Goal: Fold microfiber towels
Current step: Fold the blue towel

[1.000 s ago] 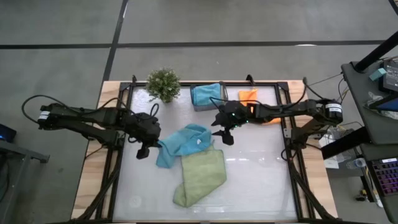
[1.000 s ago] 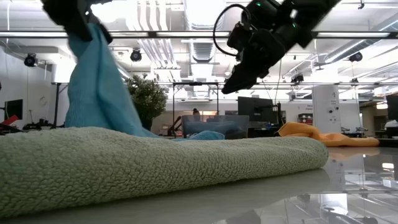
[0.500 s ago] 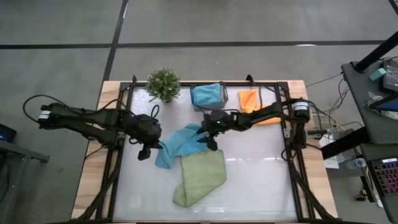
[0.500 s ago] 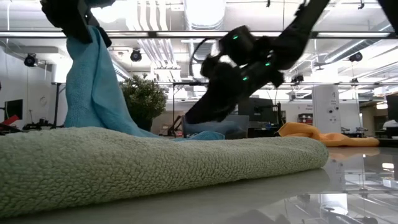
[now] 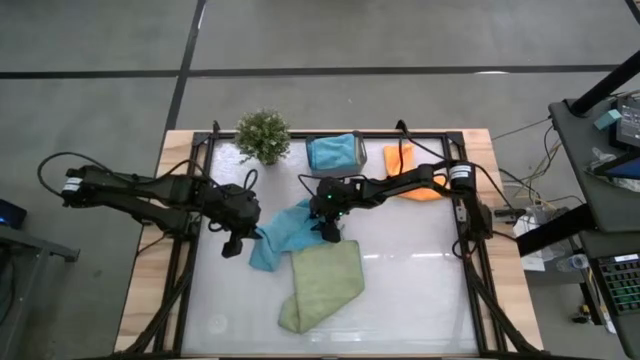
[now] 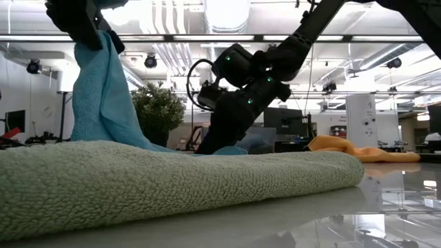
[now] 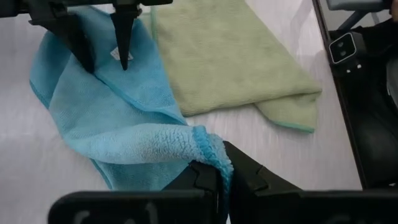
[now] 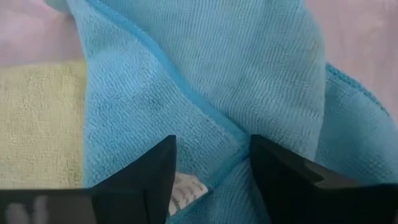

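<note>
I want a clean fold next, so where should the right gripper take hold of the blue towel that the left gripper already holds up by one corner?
Probably at the hemmed corner by the white tag, coming down at a slant. The blue towel lies flat there, overlapping the light green towel, and the right gripper hovers open astride that hem. The left gripper is shut on the opposite corner, so pulling apart should spread it.

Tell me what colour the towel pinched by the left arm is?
Teal-blue towel, clearest in the left wrist view.

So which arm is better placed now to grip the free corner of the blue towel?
The right gripper: open, straddling the blue towel corner. The left gripper is shut on its other end.
</note>
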Controlling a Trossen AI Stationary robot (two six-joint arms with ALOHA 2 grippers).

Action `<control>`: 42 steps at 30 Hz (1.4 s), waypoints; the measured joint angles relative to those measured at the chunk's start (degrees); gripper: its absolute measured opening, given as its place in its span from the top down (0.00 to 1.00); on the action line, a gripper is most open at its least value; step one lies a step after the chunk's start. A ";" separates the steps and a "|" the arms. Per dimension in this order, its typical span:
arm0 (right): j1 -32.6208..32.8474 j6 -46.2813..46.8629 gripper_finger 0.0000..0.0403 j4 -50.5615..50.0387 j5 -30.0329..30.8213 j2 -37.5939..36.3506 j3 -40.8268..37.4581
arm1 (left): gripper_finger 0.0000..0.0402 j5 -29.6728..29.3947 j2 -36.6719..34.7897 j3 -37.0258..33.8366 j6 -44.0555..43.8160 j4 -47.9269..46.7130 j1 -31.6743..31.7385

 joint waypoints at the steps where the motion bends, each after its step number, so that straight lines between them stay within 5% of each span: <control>1: -0.01 -0.01 0.54 0.00 0.00 0.08 0.01 | 1.00 0.00 0.11 0.00 0.00 0.00 0.00; 16: 1.60 -5.93 0.96 -0.57 -3.84 -0.23 -0.16 | 1.00 -0.20 3.44 0.00 1.33 -0.16 0.02; 30: 2.43 -6.23 0.95 6.59 -7.97 -0.31 -0.21 | 1.00 -0.20 3.84 0.00 1.25 -0.16 0.02; 37: 2.94 3.56 0.78 27.17 -8.28 3.42 0.10 | 1.00 -0.20 3.62 0.00 1.29 -0.14 0.02; 42: 3.01 10.19 0.65 29.09 -17.17 9.47 4.40 | 1.00 -0.17 2.98 0.16 0.64 -0.24 0.00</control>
